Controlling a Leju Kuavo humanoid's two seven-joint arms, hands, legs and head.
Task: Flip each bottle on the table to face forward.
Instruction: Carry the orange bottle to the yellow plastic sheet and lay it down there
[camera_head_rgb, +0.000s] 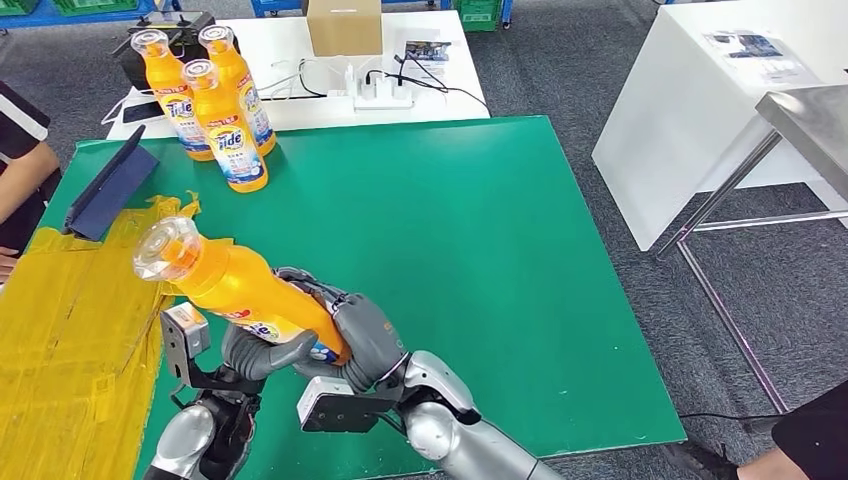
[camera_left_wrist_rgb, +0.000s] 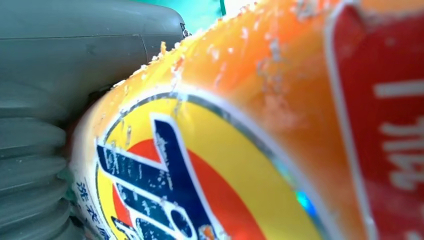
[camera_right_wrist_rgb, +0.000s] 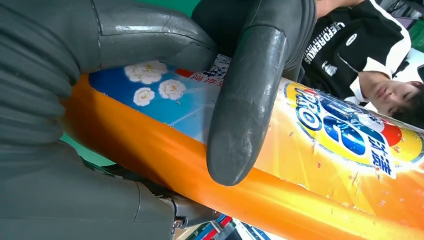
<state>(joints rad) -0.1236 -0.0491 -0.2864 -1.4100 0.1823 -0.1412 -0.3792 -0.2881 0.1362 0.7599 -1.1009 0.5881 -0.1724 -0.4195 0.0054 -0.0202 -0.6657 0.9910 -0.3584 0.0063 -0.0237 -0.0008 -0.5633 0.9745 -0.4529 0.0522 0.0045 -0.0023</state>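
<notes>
Green table: both robot hands, left and right, grip tilted orange bottle; three bottles upright at far edge.

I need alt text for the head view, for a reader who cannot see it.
Both robot hands, left hand and right hand, hold a tilted orange plastic detergent bottle above the green table mat. Three similar orange bottles stand upright at the mat's far left corner.

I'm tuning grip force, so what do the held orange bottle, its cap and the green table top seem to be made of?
Orange bottle: likely glossy plastic, with a bright highlight streak along its side and a printed label.
Cap: clear, faceted, probably hard plastic.
Green table top: matte, smooth sheet, no strong glare; material uncertain.
Both the left hand and right hand grip the bottle.
</notes>
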